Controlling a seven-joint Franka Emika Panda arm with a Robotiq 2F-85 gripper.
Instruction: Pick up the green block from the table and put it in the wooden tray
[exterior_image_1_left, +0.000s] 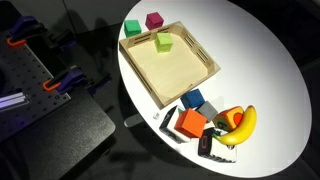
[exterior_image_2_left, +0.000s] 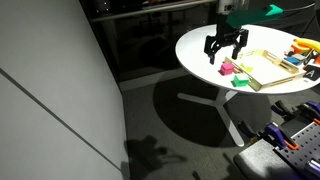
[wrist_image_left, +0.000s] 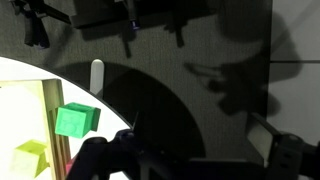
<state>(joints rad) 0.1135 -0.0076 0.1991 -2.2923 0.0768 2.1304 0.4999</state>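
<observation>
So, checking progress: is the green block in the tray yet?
Out: the green block sits on the table, outside the wooden tray.

In an exterior view, 1 black gripper (exterior_image_2_left: 225, 54) hangs below the arm (exterior_image_2_left: 232, 12), pointing straight down; its 2 fingers (exterior_image_2_left: 212, 52) are spread wide apart; the wrist view shows its dark, blurred parts along the bottom edge.

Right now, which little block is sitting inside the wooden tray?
The pale lime block, near one side of the wooden tray. The darker green block and the magenta cube sit outside its rim on the table.
</observation>
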